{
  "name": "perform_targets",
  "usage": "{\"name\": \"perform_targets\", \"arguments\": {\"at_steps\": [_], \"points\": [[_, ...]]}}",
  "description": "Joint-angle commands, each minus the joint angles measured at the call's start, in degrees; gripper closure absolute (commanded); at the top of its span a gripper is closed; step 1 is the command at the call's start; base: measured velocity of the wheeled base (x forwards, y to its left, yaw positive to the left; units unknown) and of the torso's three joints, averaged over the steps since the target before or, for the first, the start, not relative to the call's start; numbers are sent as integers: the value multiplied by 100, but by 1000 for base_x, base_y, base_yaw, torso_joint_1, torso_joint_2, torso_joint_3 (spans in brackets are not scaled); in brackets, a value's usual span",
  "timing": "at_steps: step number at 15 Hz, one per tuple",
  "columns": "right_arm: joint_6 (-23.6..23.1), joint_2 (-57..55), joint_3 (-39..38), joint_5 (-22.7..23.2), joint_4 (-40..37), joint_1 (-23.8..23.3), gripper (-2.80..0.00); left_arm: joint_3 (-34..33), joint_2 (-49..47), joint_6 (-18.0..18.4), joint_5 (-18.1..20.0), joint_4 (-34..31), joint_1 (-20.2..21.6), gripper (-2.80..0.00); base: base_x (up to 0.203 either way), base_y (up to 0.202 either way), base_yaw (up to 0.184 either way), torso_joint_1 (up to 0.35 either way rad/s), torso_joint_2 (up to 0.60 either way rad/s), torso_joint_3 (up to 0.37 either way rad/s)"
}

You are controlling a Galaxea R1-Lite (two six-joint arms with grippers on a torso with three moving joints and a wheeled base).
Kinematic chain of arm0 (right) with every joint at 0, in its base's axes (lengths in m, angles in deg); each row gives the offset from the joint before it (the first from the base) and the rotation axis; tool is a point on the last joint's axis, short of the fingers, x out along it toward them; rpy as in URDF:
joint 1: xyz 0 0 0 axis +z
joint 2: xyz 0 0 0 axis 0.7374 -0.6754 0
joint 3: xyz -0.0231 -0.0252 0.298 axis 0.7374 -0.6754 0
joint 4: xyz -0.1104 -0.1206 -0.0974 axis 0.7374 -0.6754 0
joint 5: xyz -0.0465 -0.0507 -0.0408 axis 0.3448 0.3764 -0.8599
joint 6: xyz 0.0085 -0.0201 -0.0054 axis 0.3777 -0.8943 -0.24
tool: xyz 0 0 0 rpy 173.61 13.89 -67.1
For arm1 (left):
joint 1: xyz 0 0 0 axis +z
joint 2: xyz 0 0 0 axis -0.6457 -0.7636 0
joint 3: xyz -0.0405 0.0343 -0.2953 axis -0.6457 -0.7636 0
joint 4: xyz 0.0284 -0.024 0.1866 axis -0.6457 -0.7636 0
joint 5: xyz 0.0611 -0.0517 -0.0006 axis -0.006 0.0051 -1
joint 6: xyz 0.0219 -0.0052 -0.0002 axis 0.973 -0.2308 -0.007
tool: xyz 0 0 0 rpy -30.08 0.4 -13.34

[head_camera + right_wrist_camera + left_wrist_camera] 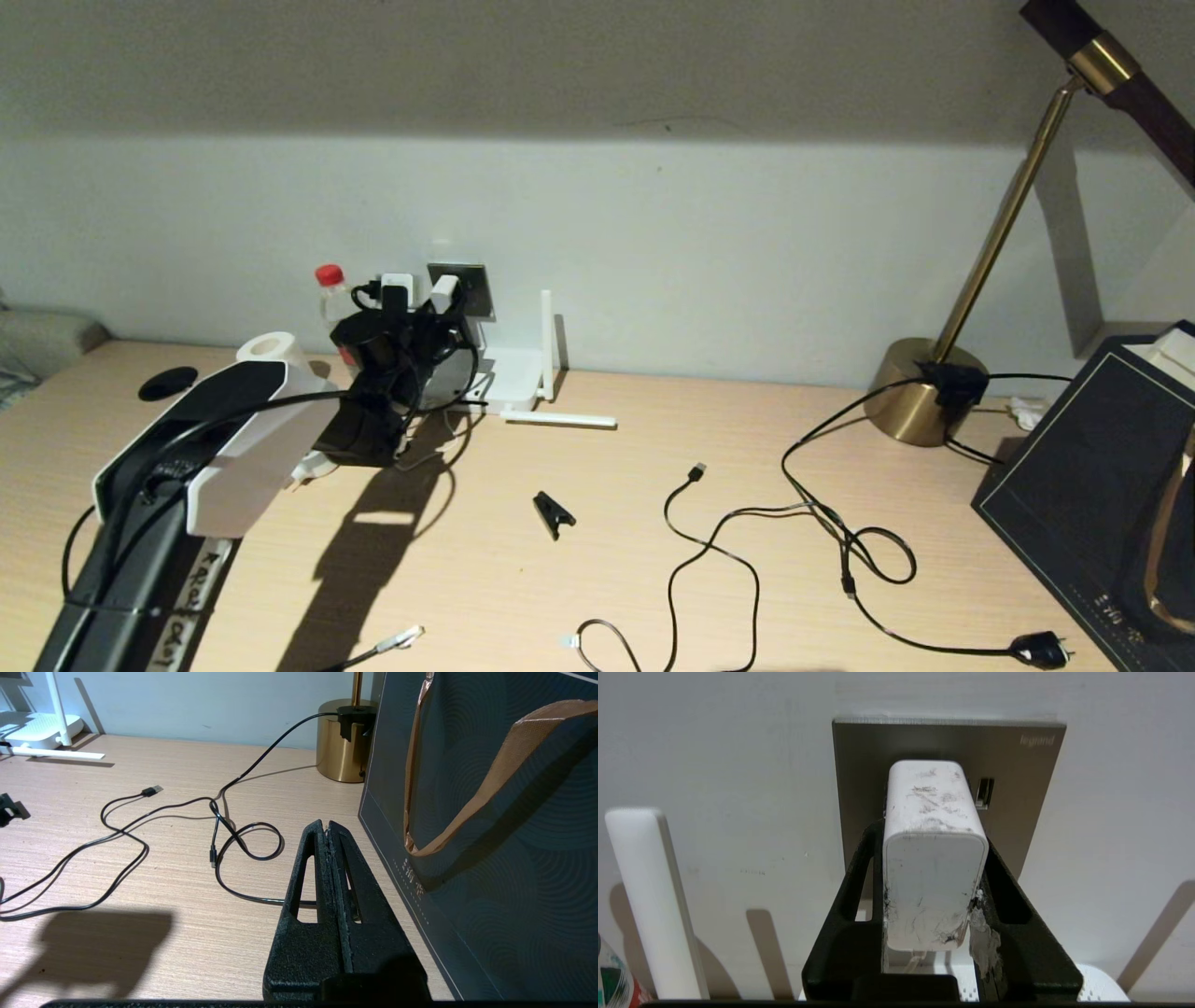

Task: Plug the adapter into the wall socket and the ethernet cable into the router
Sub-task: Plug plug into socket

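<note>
My left gripper (931,835) is shut on the scuffed white adapter (934,858), one black finger on each side. The adapter's far end is against the dark grey wall socket (1017,788); its prongs are hidden. In the head view the left gripper (439,322) reaches to the wall socket (471,287) with the adapter (444,292). Under the socket sits the white router (512,378), one antenna upright and one flat on the desk. The ethernet cable (400,640) ends in a clear connector at the desk's front edge. My right gripper (327,823) hovers shut and empty beside a dark bag.
A brass lamp base (924,392) and a dark paper bag (1092,485) stand at the right. A thin black USB cable (719,551) and a cord with a chunky plug (1041,647) loop over the desk. A black clip (553,513), a red-capped bottle (331,289) and a tissue roll (271,347) are nearby.
</note>
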Motion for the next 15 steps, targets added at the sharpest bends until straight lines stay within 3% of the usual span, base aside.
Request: {"name": "perform_targets", "arguments": {"at_steps": [1,9,15], "points": [[-4,0,-202,3,1,0,0,26,2,2,1,43,-1,0,0,0,0,0,0,0],[-4,0,-202,4,1,0,0,106,-32,2,-14,-45,-1,0,0,0,0,0,0,0],[-4,0,-202,-2,1,0,0,237,-193,2,-230,-115,-10,0,0,0,0,0,0,0]]}}
